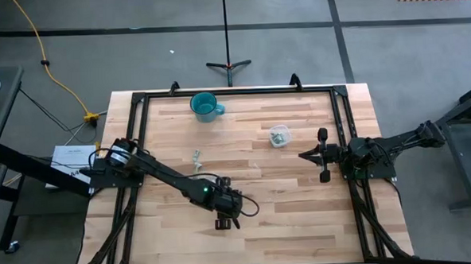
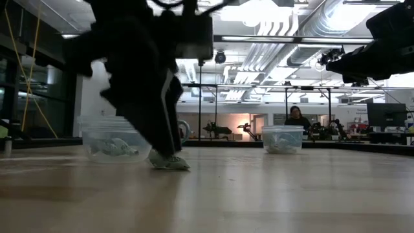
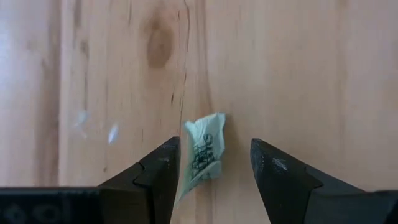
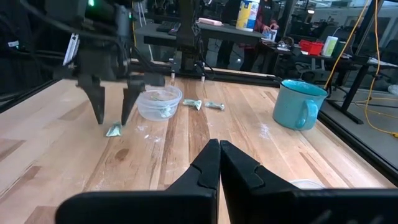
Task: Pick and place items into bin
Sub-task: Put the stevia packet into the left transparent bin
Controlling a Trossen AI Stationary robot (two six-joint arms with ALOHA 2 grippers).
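Note:
A small pale green crumpled piece lies on the wooden table between the fingers of my left gripper, which is open and points down near the table's near middle. The piece also shows in the right wrist view and the low view. Two more pieces lie loose on the table. A clear bin holds several pieces. My right gripper is shut and empty, held above the table's right side. My left gripper's fingers stand on either side of the pale green piece, which lies on the table. Neither finger overlaps the piece's edge in the wrist view. I cannot tell whether either touches it.
A teal cup stands at the far side, left of centre. The low view shows a second clear container besides the one behind my left gripper. A black frame rims the table. A person sits in the room beyond.

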